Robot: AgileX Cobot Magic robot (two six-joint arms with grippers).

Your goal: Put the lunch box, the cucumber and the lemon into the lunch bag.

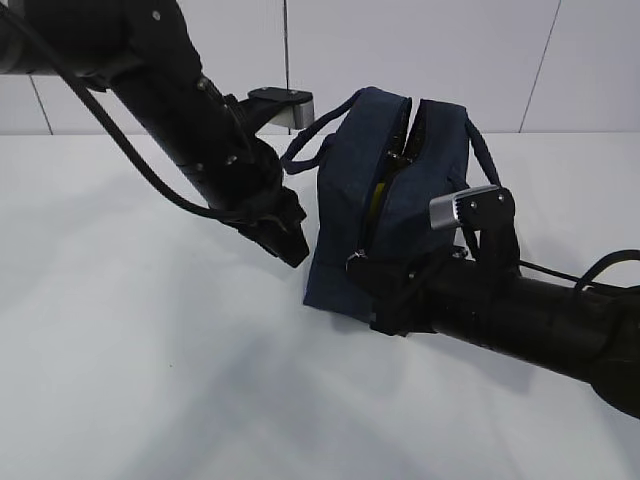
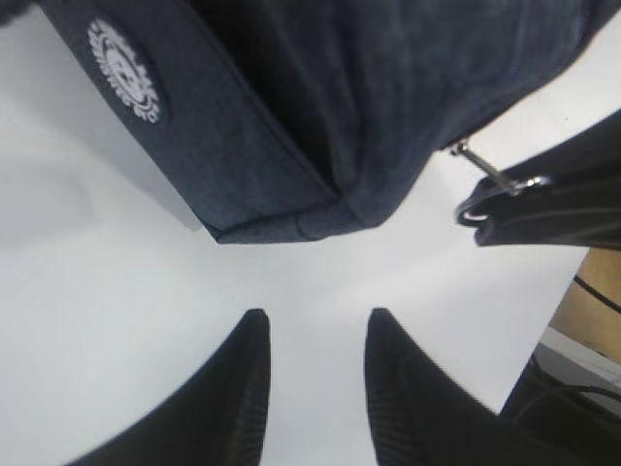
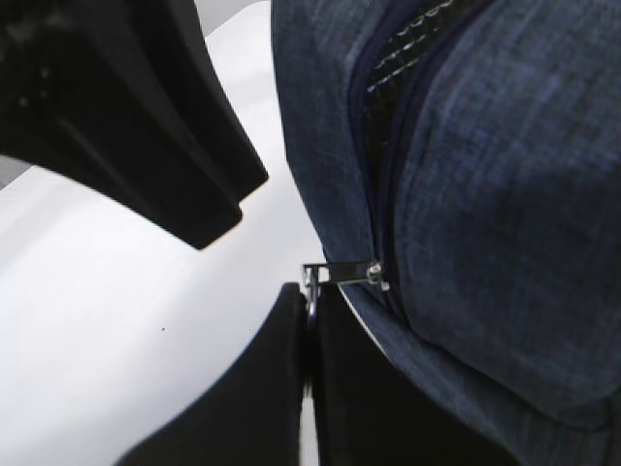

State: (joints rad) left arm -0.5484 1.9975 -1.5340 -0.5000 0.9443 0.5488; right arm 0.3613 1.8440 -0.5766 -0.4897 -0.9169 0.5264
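The left arm is seen coming down at a slant from the top left of the exterior view. Its left end effector [image 1: 288, 243] is held low, just beside the left side of the lunch bag [image 1: 385, 200]. In the left wrist view its two black fingers [image 2: 243, 388] are parted, and nothing is held between them. Only the white counter [image 1: 150, 350] is seen in the gap.

The right arm is stretched in low from the right, close to the counter. The right end effector [image 3: 309, 379] is pressed shut on the metal ring pull [image 3: 315, 275] of the zipper, at the near end of the bag.

The lunch bag is stood upright on the counter, near the middle. Its top is parted along the zipper. Something yellow [image 1: 378, 192] is seen through the gap, but what it is cannot be told. A round white badge [image 2: 123, 70] is seen on the bag's side.
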